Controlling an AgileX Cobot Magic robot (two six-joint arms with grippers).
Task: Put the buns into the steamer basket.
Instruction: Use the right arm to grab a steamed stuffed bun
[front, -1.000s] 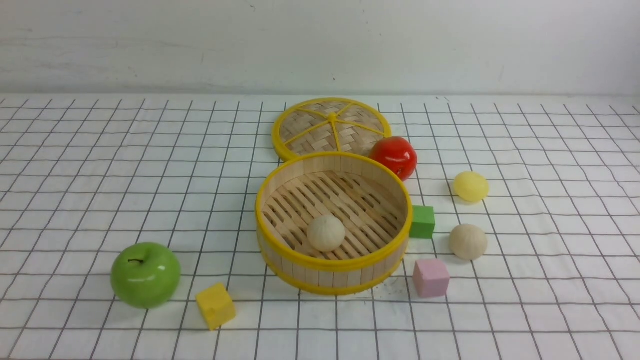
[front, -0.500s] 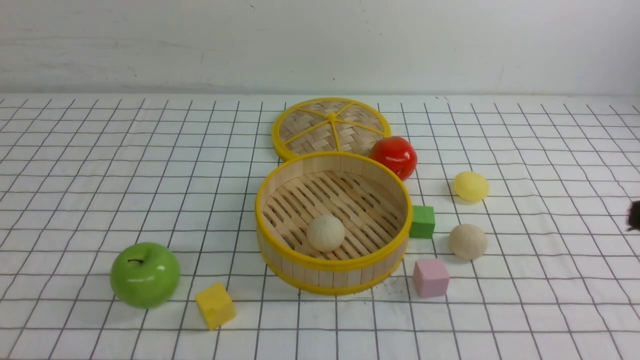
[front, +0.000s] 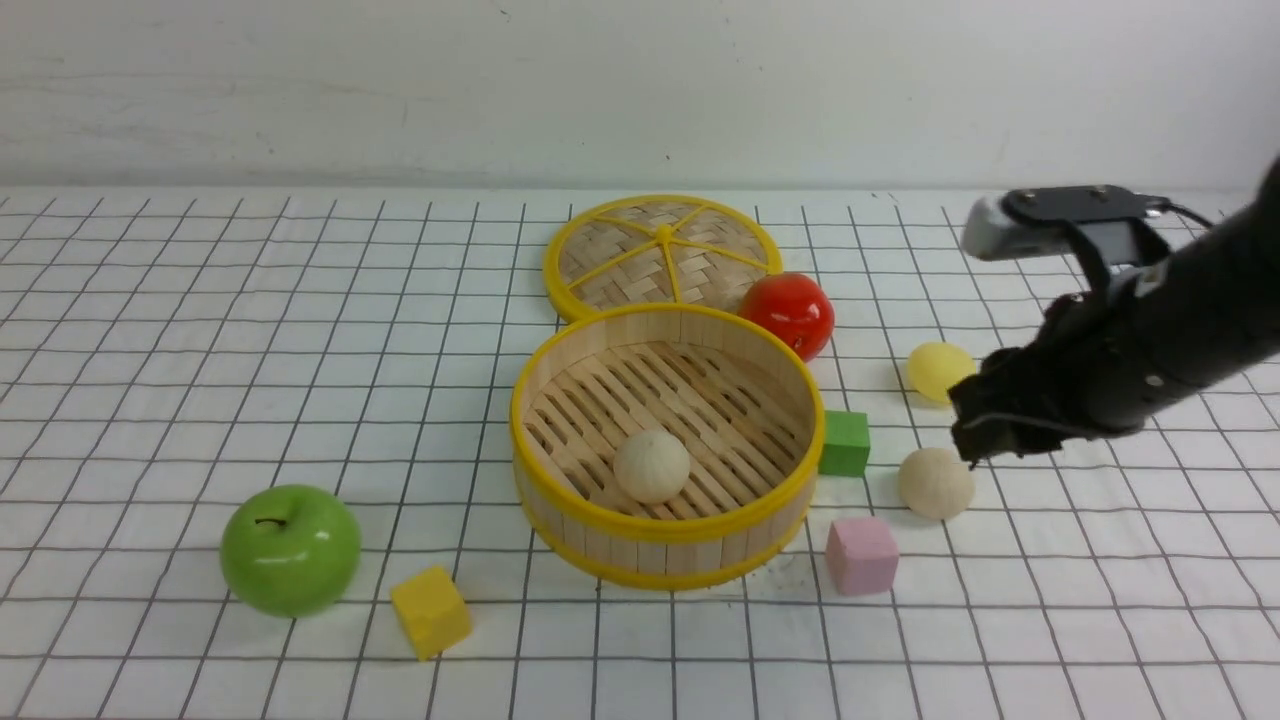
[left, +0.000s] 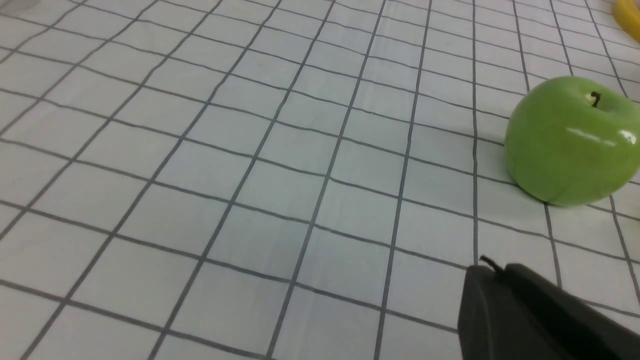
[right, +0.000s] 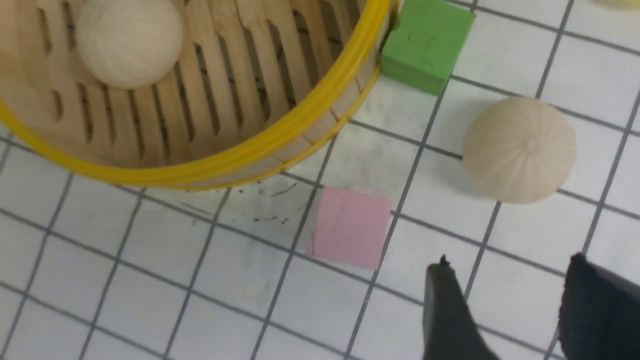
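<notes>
The steamer basket stands mid-table, with one beige bun on its slatted floor. A second beige bun lies on the cloth to the basket's right, and a pale yellow bun lies behind it. My right gripper hovers just right of and above the loose beige bun and covers the yellow bun's right edge. In the right wrist view this gripper is open and empty, a little short of the beige bun. My left gripper is shut over bare cloth.
A green cube and a pink cube flank the loose beige bun beside the basket. The woven lid and a red apple lie behind the basket. A green apple and a yellow cube sit front left.
My right arm has come in from the right edge of the front view and now hangs beside the two loose buns. Nothing on the table has moved.
</notes>
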